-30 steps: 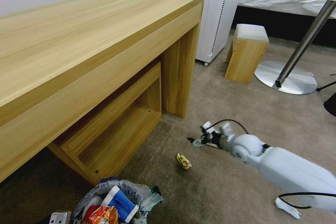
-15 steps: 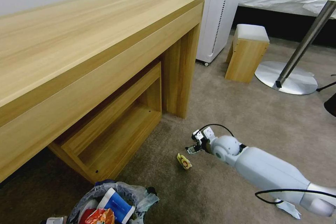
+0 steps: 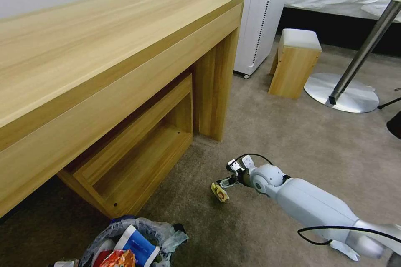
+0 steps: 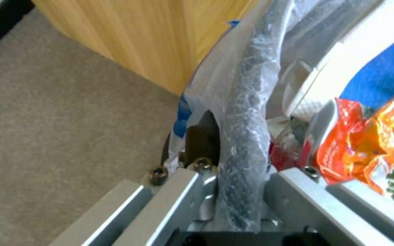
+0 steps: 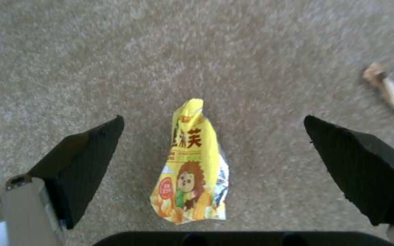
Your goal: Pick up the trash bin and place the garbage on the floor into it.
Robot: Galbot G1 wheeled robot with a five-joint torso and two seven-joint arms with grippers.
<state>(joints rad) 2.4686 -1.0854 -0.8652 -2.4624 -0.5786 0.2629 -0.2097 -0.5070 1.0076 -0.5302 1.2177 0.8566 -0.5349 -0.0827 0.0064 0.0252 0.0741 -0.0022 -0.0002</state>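
One yellow wrapper [image 5: 191,171] lying loose on the floor [image 3: 292,133], now straddled by the spread right gripper [image 3: 224,183] newly arrived above it, ready for pinching; left gripper [image 4: 233,191] clamped on trash bin [image 3: 129,233] rim.

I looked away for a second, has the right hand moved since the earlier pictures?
Yes. The right hand has moved mostly down, and is now open right at the yellow wrapper on the carpet.

Short-pile carpet [image 5: 261,61] is looking matt and rough — the yellow wrapper [image 5: 192,174] is gleaming glossy, the bin's bag [image 4: 247,112] showing crinkly translucent plastic.
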